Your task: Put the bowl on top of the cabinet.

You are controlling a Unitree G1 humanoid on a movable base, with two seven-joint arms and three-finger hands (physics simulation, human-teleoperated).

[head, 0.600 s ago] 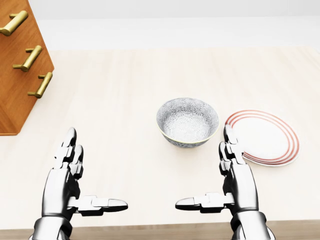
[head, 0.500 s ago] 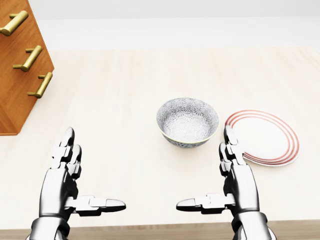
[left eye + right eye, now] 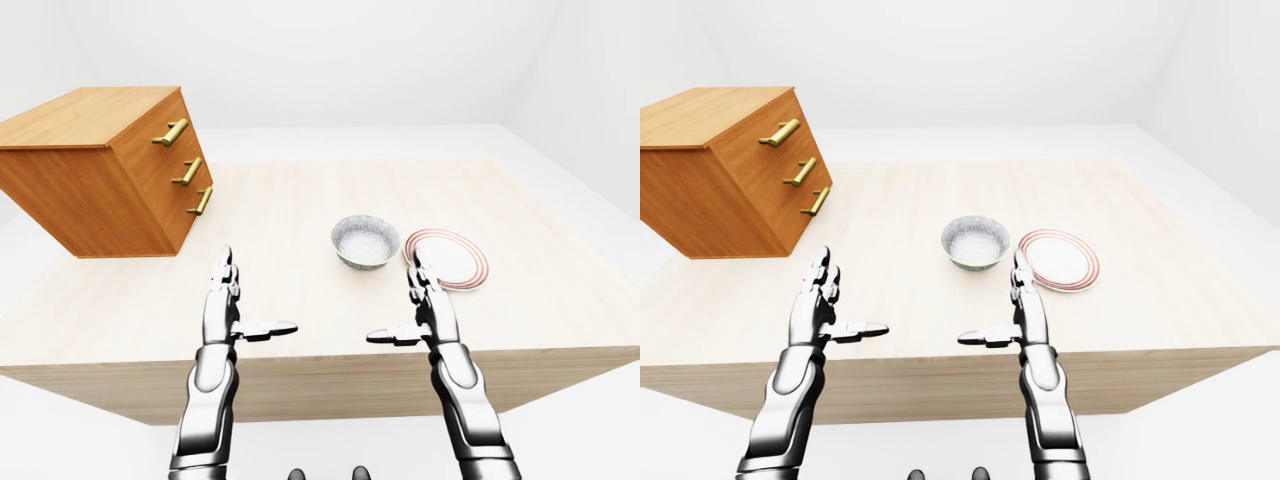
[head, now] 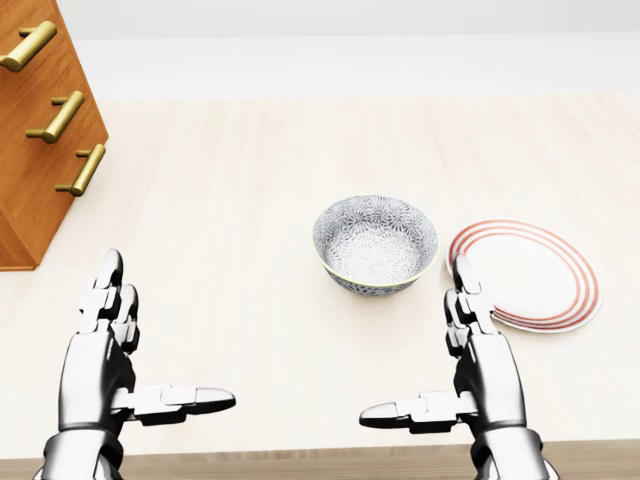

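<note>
Grey patterned bowl (image 4: pixel 375 243) sits empty beside an empty plate (image 4: pixel 527 274); each robot hand, left (image 4: pixel 105 360) and right (image 4: pixel 481 365), spread apart.

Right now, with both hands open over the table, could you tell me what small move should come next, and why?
Probably ease the right hand up the head view and slightly left toward the bowl. The bowl sits untouched on the table beside the plate, and that open hand is the nearer one. The left hand is farther off, and the cabinet waits at left.

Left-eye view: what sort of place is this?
Likely a simulated tabletop test scene in a bare white room: a pale wooden table holding a three-drawer cabinet, a patterned bowl and a red-ringed plate.
</note>
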